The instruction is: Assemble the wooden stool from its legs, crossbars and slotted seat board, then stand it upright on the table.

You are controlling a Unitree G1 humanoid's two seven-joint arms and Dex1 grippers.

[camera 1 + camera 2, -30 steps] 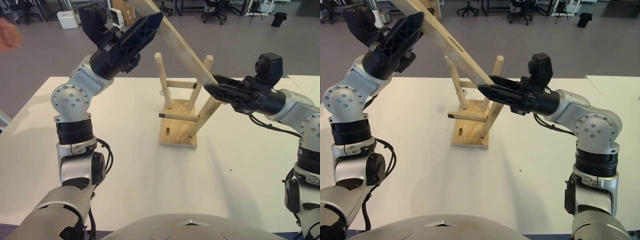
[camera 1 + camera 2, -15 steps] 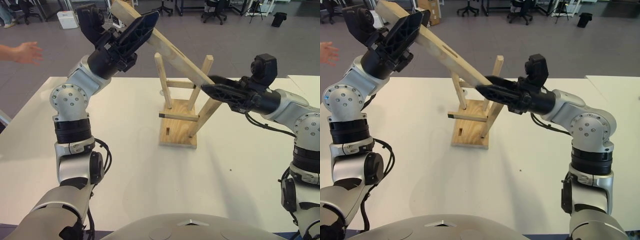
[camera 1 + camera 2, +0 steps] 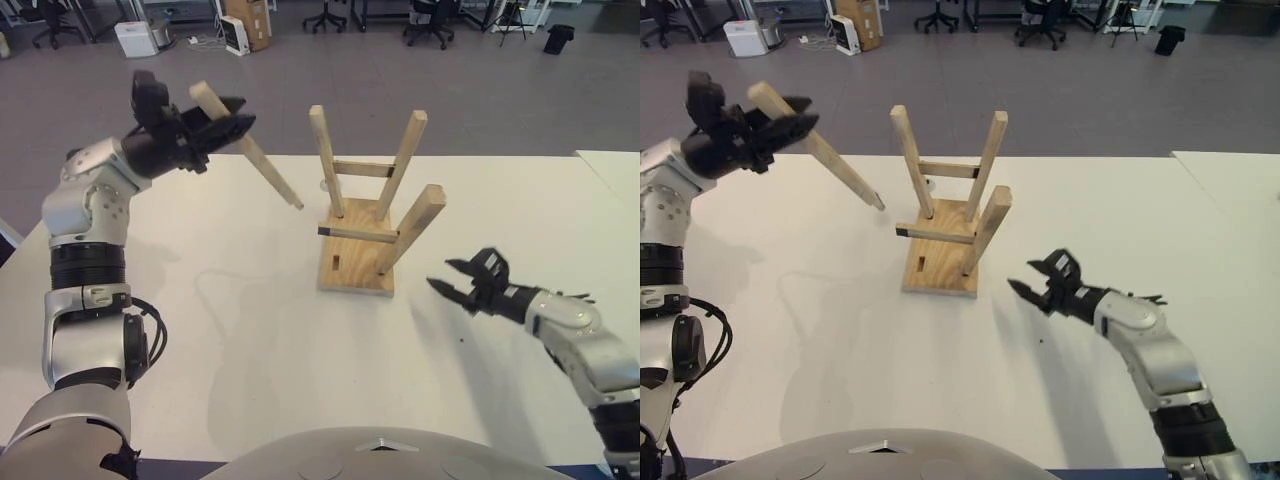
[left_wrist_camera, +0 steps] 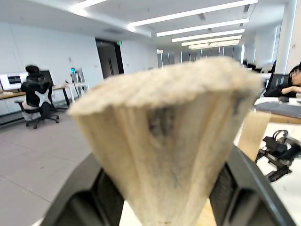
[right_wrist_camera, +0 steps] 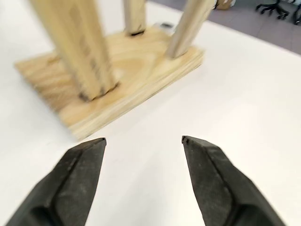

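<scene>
Left gripper (image 3: 226, 114) clamps the loose leg (image 3: 265, 169) aloft, upper left. Right gripper (image 3: 439, 274) is spread and empty, lower right, near the seat board (image 3: 350, 276) at centre. Risk: the leg, gripped at one end, probably misses its slot and knocks the three standing legs (image 3: 328, 160).

A white table (image 3: 200, 330) stands before office chairs (image 3: 430, 25) on grey floor (image 3: 500, 90).
</scene>
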